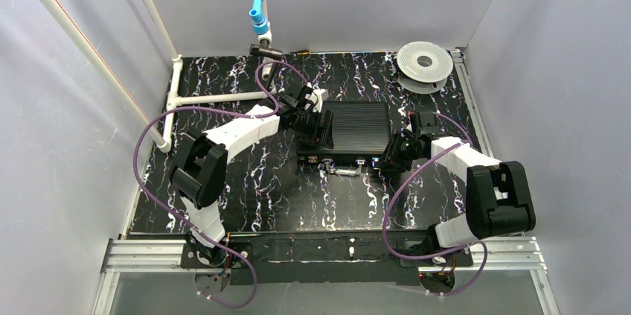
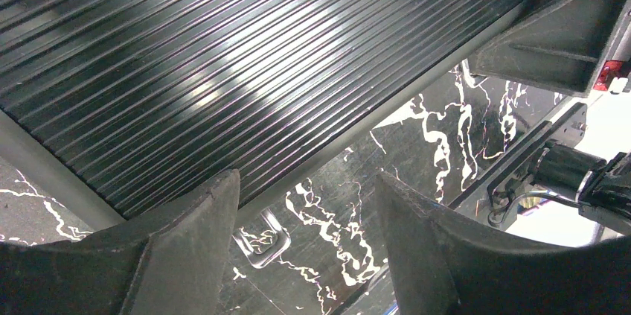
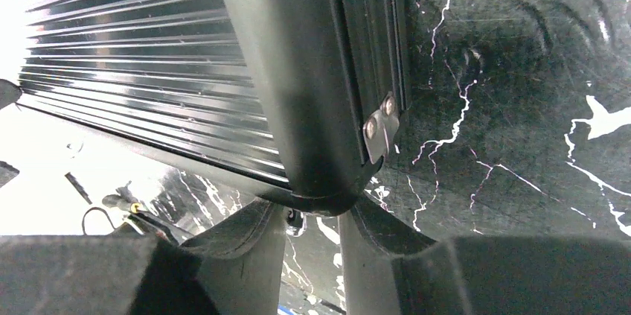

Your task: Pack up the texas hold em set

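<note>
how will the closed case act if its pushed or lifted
The case looks rigid, a hard ribbed shell, so it should slide as one piece. Lying flat and low, it is unlikely to tip. Its glossy surface may be slippery to grip.

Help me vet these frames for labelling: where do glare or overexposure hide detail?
Left wrist: bright glare streaks the black ribbed rectangular briefcase, washing out some ribs; right wrist: the left background is blown out to white beside the case; top external: even light, though the case reads as a dark, low-detail block.
</note>
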Robot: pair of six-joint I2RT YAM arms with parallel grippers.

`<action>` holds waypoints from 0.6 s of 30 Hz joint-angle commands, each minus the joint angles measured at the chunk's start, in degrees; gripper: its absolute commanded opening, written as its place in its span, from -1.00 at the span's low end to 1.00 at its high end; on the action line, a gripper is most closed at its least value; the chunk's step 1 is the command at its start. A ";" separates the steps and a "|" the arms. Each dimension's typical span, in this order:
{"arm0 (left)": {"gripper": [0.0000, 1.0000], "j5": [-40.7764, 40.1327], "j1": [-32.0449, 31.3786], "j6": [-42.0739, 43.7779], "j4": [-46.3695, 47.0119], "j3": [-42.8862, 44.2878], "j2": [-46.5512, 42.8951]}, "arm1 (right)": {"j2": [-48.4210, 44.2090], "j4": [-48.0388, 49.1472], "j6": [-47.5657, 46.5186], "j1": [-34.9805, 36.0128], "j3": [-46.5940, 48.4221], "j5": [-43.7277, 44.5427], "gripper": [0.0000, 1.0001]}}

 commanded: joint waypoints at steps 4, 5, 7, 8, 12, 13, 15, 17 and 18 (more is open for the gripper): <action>0.35 -3.20 0.37 1.77 -3.67 0.07 1.77 | -1.74 -4.20 0.28 2.70 -1.75 12.15 -0.23; 0.35 -3.10 0.42 1.75 -3.72 0.05 1.81 | -2.20 -4.15 0.64 2.70 -2.12 12.62 -0.21; 0.35 -3.03 0.38 1.66 -3.72 0.18 1.89 | -1.79 -5.03 1.38 2.70 -2.39 13.09 -0.20; 0.35 -3.00 0.38 1.65 -3.72 0.10 1.90 | -1.32 -5.32 1.71 2.70 -2.70 13.12 -0.19; 0.35 -3.17 0.38 1.77 -3.82 0.08 1.72 | -1.21 -5.30 2.46 2.92 -3.13 13.18 -0.13; 0.35 -3.07 0.37 1.76 -3.81 0.07 1.65 | -0.94 -5.80 2.57 2.94 -2.66 13.87 -0.12; 0.36 -3.09 0.37 1.74 -3.80 0.08 1.64 | -0.03 -7.15 2.45 3.01 -1.27 15.75 -0.11; 0.36 -3.04 0.38 1.73 -3.80 0.10 1.64 | 2.28 -11.52 2.17 5.17 2.52 22.53 -0.10; 0.36 -3.08 0.38 1.77 -3.80 0.13 1.64 | 3.00 -12.81 2.42 6.17 3.91 25.49 -0.10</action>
